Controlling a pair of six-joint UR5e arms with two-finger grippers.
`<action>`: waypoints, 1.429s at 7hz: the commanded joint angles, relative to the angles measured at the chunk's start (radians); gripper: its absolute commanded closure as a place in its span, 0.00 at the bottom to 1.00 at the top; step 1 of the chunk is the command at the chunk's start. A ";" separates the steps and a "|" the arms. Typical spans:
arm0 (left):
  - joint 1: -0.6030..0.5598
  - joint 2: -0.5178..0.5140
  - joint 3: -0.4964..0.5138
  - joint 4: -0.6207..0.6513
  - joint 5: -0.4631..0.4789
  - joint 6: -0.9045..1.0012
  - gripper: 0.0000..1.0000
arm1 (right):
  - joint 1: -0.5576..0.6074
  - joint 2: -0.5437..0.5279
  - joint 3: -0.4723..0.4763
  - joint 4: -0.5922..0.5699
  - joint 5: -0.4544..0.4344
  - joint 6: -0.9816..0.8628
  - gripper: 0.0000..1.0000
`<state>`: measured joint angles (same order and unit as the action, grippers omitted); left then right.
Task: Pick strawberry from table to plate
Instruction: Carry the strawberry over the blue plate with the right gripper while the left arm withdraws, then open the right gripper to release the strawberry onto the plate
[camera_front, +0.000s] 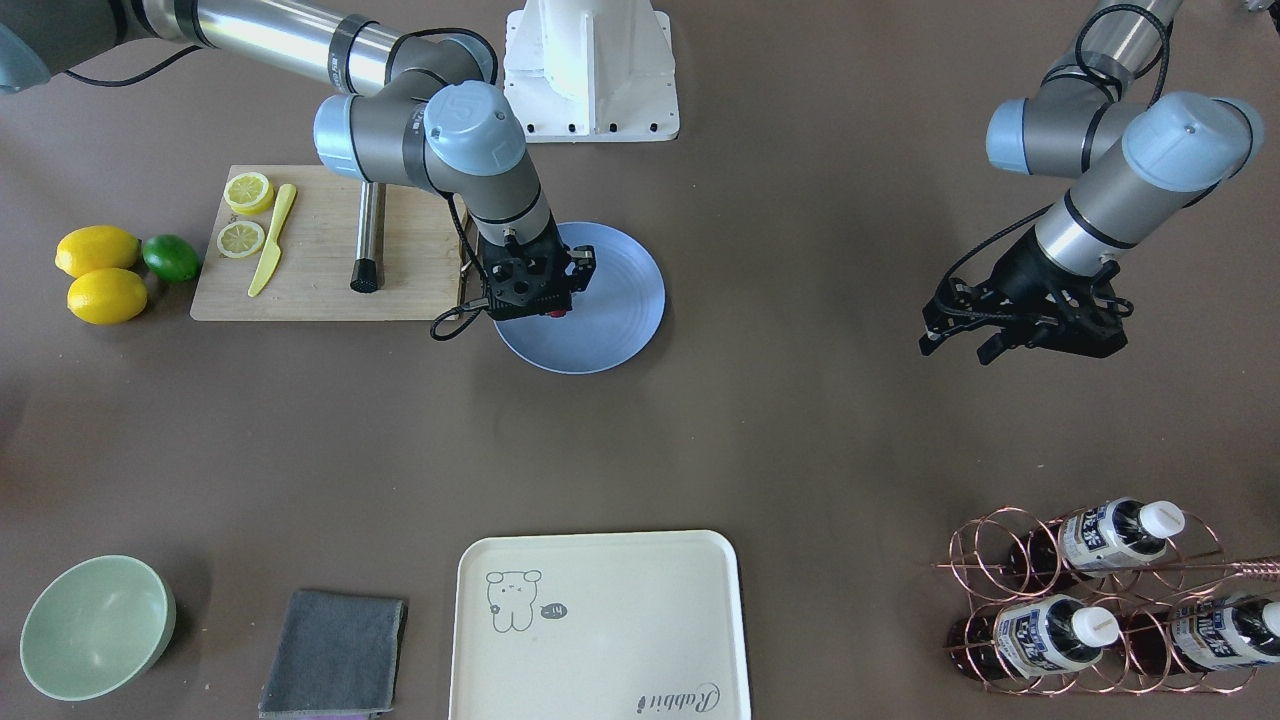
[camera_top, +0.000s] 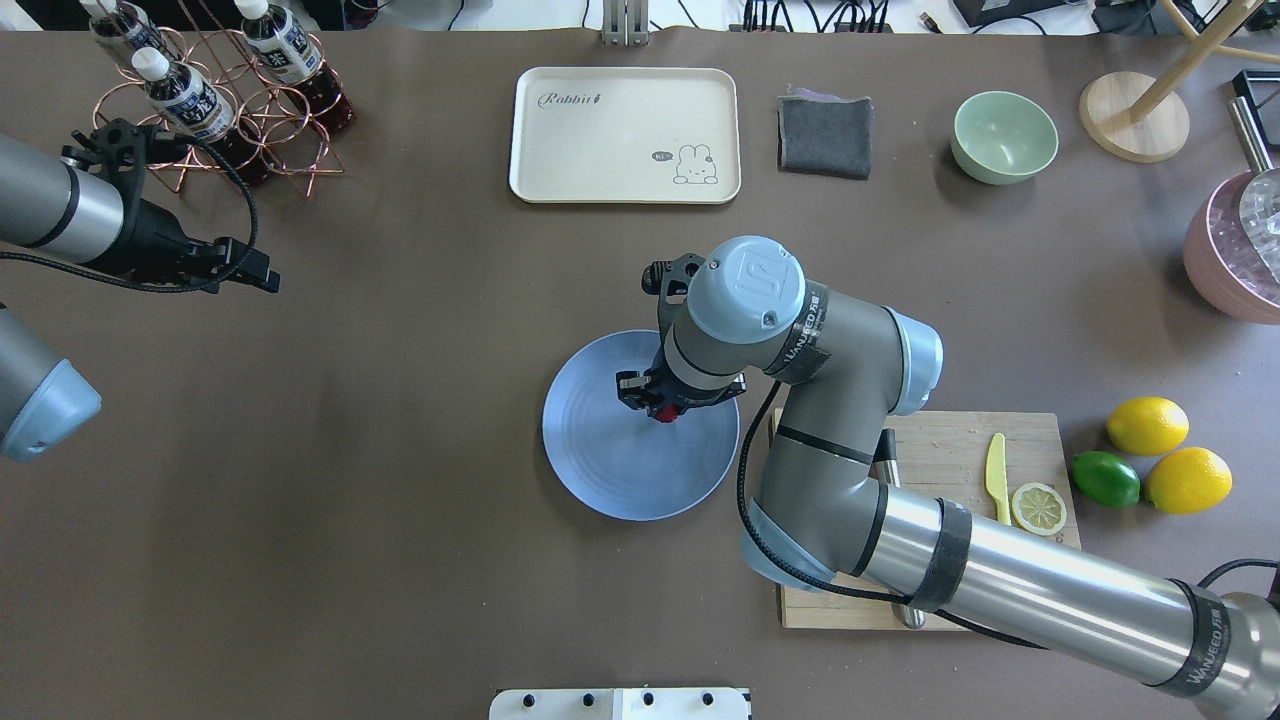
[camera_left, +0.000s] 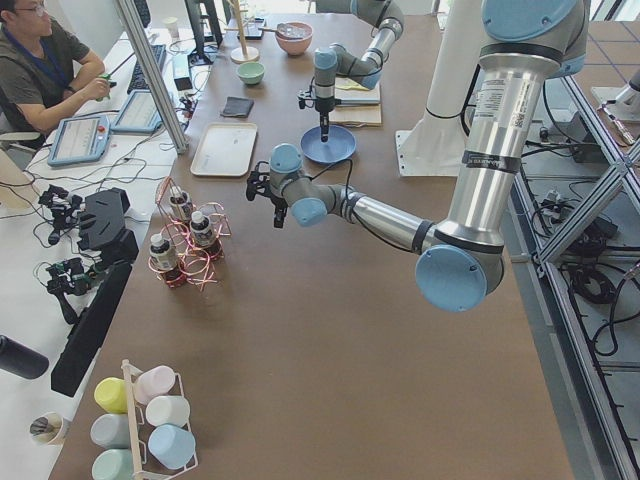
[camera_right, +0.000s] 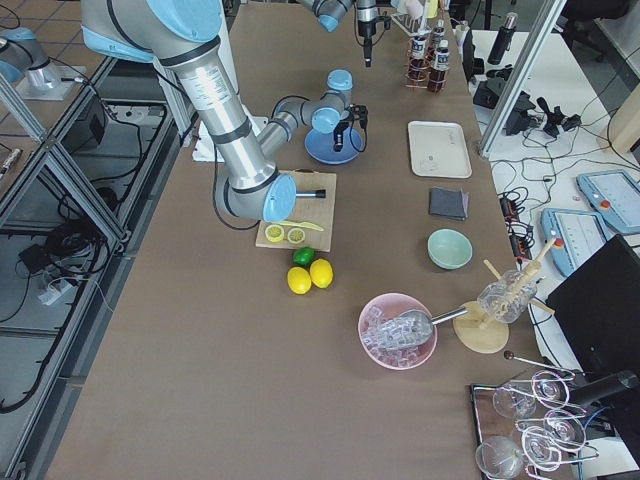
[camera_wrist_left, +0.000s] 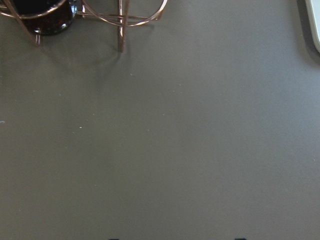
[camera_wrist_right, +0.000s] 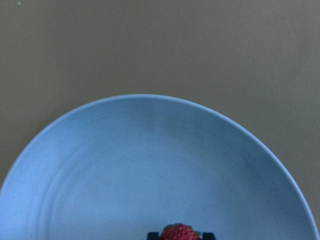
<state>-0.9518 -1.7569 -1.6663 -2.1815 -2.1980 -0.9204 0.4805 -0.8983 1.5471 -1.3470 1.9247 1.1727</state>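
Right wrist-mounted view: right gripper is pinching the strawberry, hovering over the plate, well inside the rim.
Release: lowering close first is probably safest, since the berry is likely to roll.
Left gripper: hanging apart from the plate, fingers spread, empty.

Right arm: reaches in over the bench, elbow sharply bent, wrist turned straight down.
Right claw: vertical, fingers pinched on the strawberry.
Left arm: stretched out on its own side, forearm slanting down towards the bench.
Left claw: tilted, hanging above the bench, fingers spread apart.
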 joint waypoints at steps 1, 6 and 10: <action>-0.010 0.013 0.000 -0.001 -0.006 0.018 0.15 | -0.022 0.001 -0.005 0.000 -0.023 0.004 1.00; -0.010 0.020 0.007 -0.003 0.000 0.014 0.10 | -0.020 0.010 0.016 0.003 -0.024 0.005 0.00; -0.086 0.037 -0.004 0.159 -0.009 0.155 0.10 | 0.366 -0.193 0.191 -0.017 0.298 -0.154 0.00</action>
<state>-0.9865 -1.7310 -1.6628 -2.0981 -2.2039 -0.8647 0.6889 -0.9999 1.6923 -1.3608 2.0853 1.1243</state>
